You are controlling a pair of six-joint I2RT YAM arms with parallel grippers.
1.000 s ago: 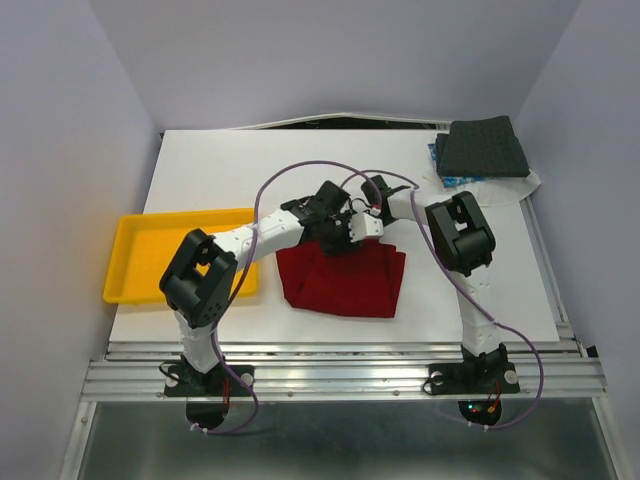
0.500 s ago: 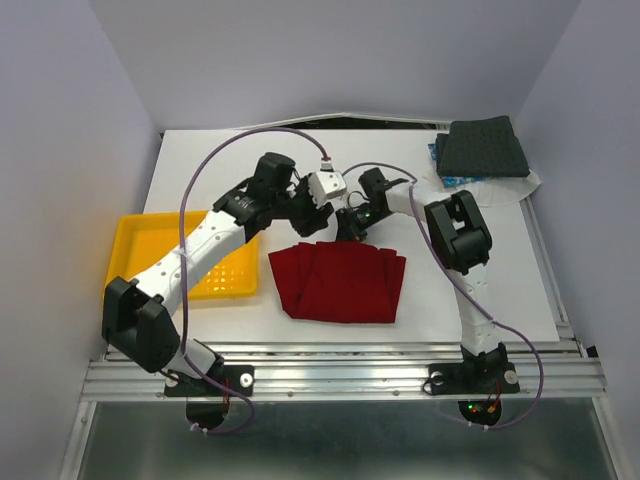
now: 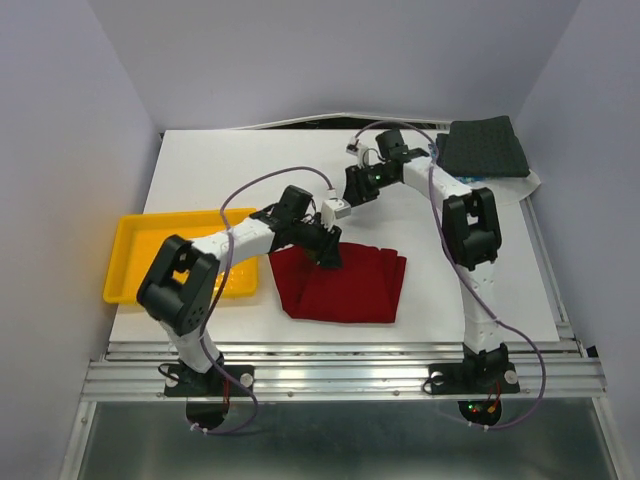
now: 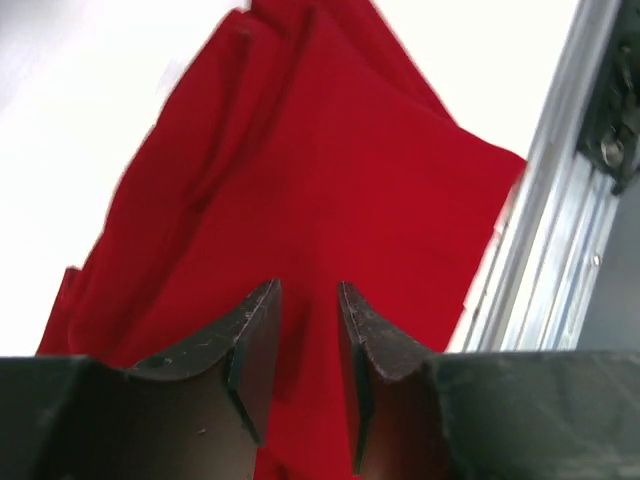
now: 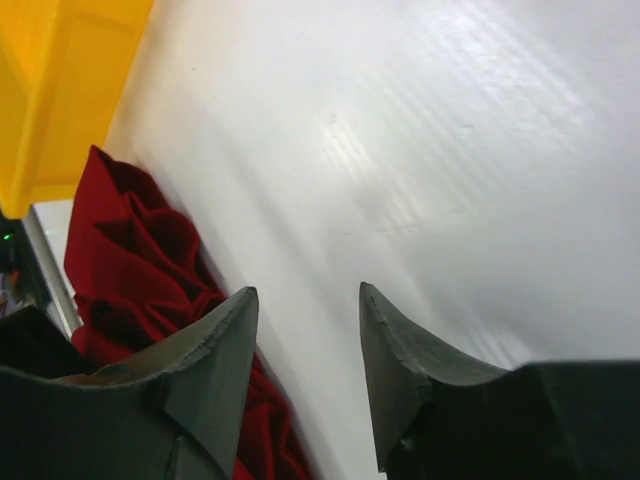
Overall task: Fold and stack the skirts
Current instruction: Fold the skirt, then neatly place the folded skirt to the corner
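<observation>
Yellow tray (image 3: pixel 140 255) far left, L arm crossing its right part. L gripper (image 3: pixel 327 256) hovering over far edge of red skirt (image 3: pixel 345 285), mid-table nr front; jaws narrowly apart, cloth seen thru gap, nothing pinched. R gripper (image 5: pixel 305 290) over bare table (image 3: pixel 250 160), jaws apart, holding nothing. Far right: grey skirt (image 3: pixel 485 148) folded atop blue skirt (image 3: pixel 452 182)

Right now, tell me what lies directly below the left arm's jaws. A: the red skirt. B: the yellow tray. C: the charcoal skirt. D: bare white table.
A: in the left wrist view the red skirt fills the space between and beyond the left arm's jaws, and the top view puts them over its far edge.
</observation>
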